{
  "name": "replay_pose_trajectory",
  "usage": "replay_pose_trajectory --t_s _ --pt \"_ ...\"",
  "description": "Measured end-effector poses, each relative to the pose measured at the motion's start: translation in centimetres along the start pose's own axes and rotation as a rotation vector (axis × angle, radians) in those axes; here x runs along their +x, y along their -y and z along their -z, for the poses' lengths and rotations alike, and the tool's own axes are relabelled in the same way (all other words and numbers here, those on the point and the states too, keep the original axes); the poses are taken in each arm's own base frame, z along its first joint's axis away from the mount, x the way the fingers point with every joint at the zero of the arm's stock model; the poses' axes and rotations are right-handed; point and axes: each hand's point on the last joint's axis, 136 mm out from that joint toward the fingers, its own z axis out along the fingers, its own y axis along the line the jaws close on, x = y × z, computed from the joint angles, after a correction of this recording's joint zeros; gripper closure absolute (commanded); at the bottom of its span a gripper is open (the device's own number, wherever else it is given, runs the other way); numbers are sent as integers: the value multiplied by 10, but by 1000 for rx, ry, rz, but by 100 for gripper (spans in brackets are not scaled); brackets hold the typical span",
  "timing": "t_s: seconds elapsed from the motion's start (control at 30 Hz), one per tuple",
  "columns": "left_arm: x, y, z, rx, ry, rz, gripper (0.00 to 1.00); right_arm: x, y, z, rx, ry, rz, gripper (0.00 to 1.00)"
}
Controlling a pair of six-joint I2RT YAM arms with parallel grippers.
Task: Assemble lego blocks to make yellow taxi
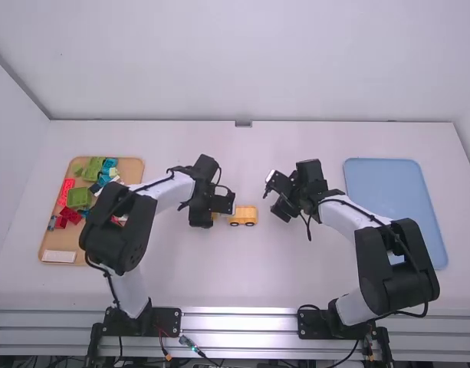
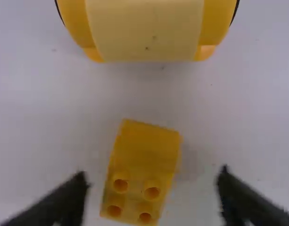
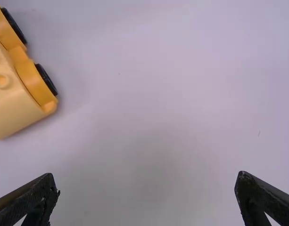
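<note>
The chassis (image 1: 243, 215) stands on the table between the two grippers, wheels down, and it looks like the only built-up part of the taxi. The brick (image 2: 144, 160), yellow with four studs and a sloped end, lies just beside the chassis, a little skewed and clearly apart from it. So the car's base seems ready, while the upper body has yet to be joined; I would judge the job to be at an early or middle stage. The next step is probably to pick up the brick, square it to the chassis and press it on.

The left gripper (image 2: 151, 193) has its fingers spread on either side of the brick, gripping nothing. The right gripper (image 3: 146, 181), across the chassis from it, is also spread wide and empty.

Well off to the chassis's left in the high view is the tray (image 1: 131, 165) of mixed coloured blocks; the left arm covers part of it, so I cannot tell whether more taxi pieces are there. Far to the chassis's right lies the blue mat (image 1: 388, 184), partly under the right arm. Both wrist views cut the chassis off, the right one leaving just a corner with studs. The left fingertips are blurred.
</note>
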Motion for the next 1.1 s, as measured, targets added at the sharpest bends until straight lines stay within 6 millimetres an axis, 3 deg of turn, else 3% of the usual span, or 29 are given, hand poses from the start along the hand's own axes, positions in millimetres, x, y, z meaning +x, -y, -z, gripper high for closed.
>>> replay_pose_trajectory --t_s 0.27,0.47,0.53,0.63,0.77,0.83,0.93,1.1 --pt "3 -3 11 49 77 23 1 -5 -3 0 -19 26 2 1" --pt "26 -13 45 109 398 72 1 -23 -22 3 -123 139 59 1" --pt "41 -19 62 78 561 101 1 -31 -30 6 -171 192 87 1" --pt "47 -28 72 24 650 94 1 -40 -39 9 -217 251 118 1" --pt "36 -29 75 -5 726 43 1 -54 -53 16 -290 353 173 1" --pt "20 -31 69 -14 749 -9 1 -58 -58 13 -322 401 192 1" --pt "6 -30 58 5 758 -45 1 -56 -65 5 -362 423 188 1" --pt "-1 -25 46 37 760 -56 1 -50 -74 -4 -412 433 168 1"
